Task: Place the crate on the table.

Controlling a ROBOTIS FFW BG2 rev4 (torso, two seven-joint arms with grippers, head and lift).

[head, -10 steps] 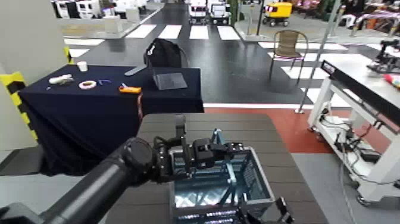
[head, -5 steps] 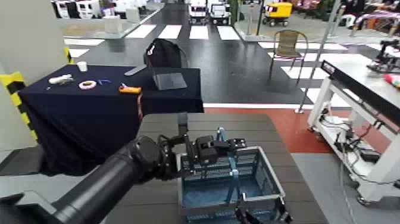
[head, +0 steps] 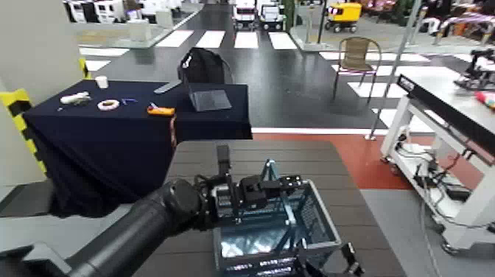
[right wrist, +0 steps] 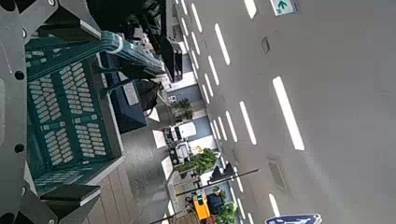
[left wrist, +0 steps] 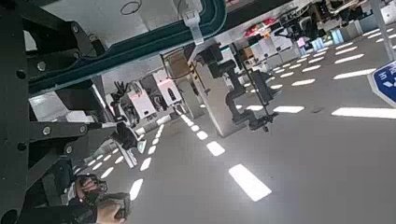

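robotics lab space: wheeled workbench (head: 442, 147), parked robots (head: 258, 16).

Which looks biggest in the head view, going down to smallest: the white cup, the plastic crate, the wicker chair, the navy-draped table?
1. Navy-draped table
2. Plastic crate
3. Wicker chair
4. White cup

The chair stands farther off, so this is only how they look.
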